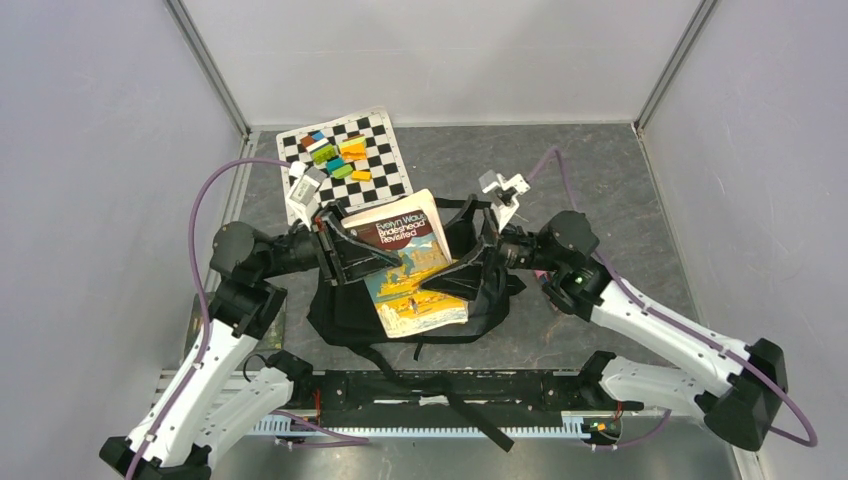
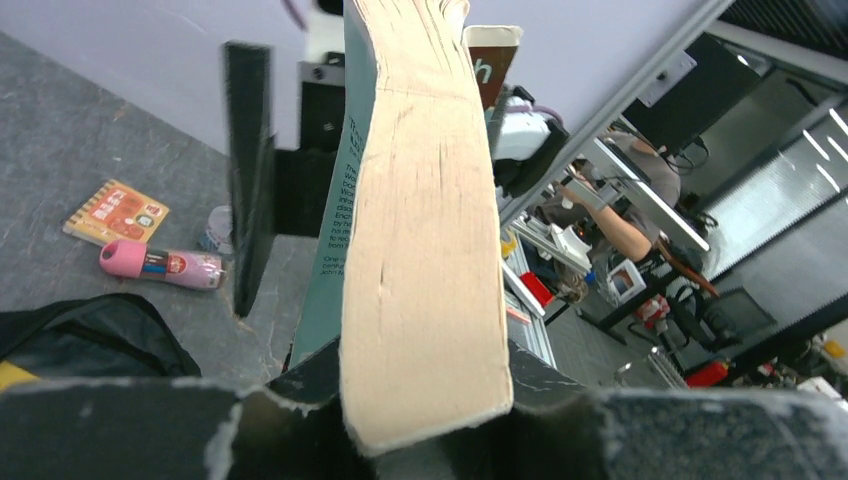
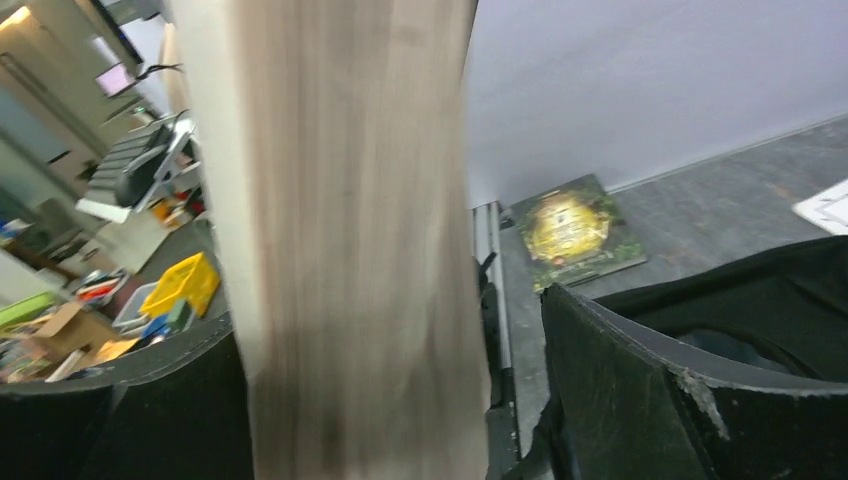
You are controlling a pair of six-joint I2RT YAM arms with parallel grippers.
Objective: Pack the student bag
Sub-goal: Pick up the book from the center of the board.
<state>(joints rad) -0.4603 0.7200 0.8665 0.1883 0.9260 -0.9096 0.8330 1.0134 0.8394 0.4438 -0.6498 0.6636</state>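
A paperback, "Brideshead Revisited" (image 1: 410,228), hangs tilted over the open black student bag (image 1: 345,312) at the table's middle. My left gripper (image 1: 352,255) is shut on the book's left edge; in the left wrist view the cream page edge (image 2: 425,250) is wedged between my jaws (image 2: 425,405). My right gripper (image 1: 452,280) reaches over the book's right side. In the right wrist view the blurred page edge (image 3: 350,250) stands between its jaws (image 3: 400,400), against the left one, with a gap to the right finger (image 3: 620,390). The bag's black fabric (image 3: 770,300) lies beside it.
A checkerboard sheet (image 1: 385,160) with several coloured blocks lies at the back left. An orange notebook (image 2: 115,212) and a pink tube (image 2: 160,265) lie on the table past the bag (image 2: 90,335). A green book (image 3: 575,230) lies by the wall.
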